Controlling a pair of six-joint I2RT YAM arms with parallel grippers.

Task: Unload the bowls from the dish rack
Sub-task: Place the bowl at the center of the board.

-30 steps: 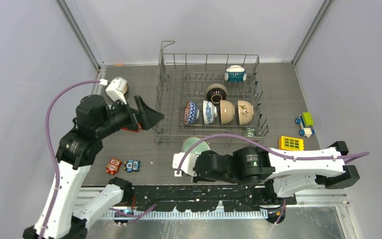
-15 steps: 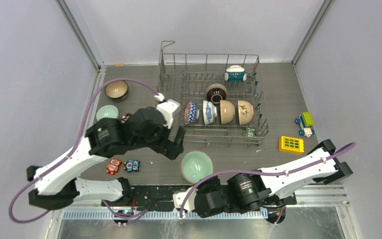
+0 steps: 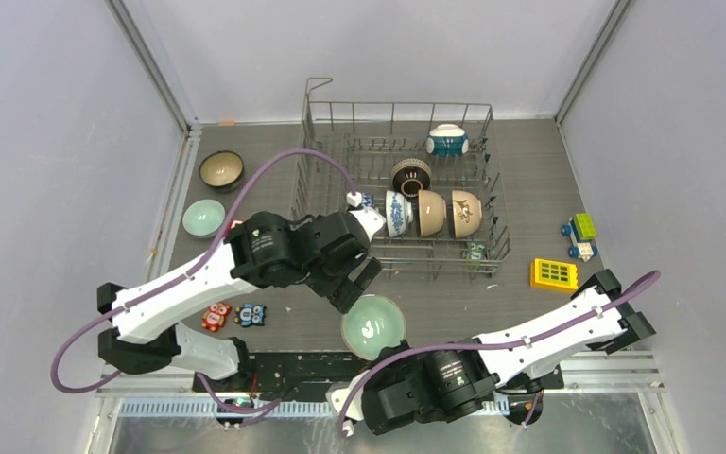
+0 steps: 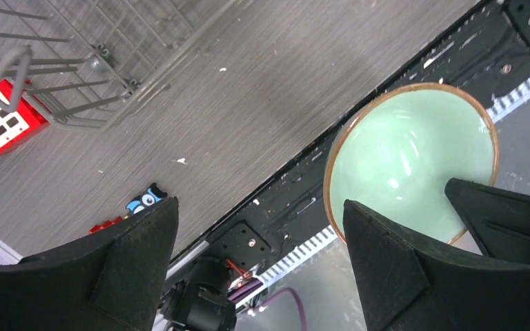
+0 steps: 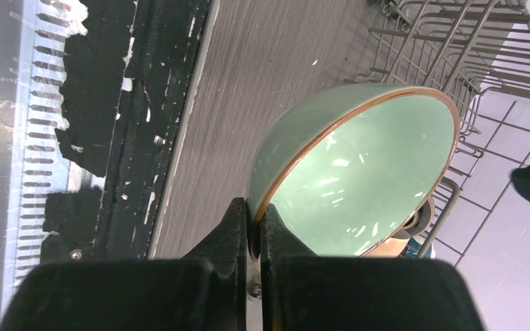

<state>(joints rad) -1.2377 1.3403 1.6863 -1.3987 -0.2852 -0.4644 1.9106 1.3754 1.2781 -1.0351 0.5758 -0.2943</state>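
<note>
My right gripper [image 5: 255, 214] is shut on the rim of a pale green bowl [image 5: 359, 172], holding it tilted above the table's near edge; the bowl also shows in the top view [image 3: 373, 326]. My left gripper [image 4: 259, 207] is open and empty, its right finger beside that bowl [image 4: 407, 158]. In the top view the left gripper [image 3: 354, 282] hangs just in front of the dish rack [image 3: 496, 203]. The rack holds a teal-and-white bowl [image 3: 446, 140], a dark brown bowl [image 3: 411, 176], a blue-and-white bowl [image 3: 397, 214] and two cream bowls [image 3: 432, 214] [image 3: 466, 213].
A brown bowl [image 3: 220, 170] and a pale green bowl [image 3: 203, 218] sit on the table at the far left. Two owl figures [image 3: 233, 315] stand at front left. A yellow block [image 3: 554, 272] and a toy car [image 3: 580, 236] lie right of the rack. A red block [image 4: 0, 117] lies by the rack's corner.
My left arm swung from the rack's left side to the rack's front, beside the green bowl. My right arm drew back toward the near edge, taking the green bowl with it.
</note>
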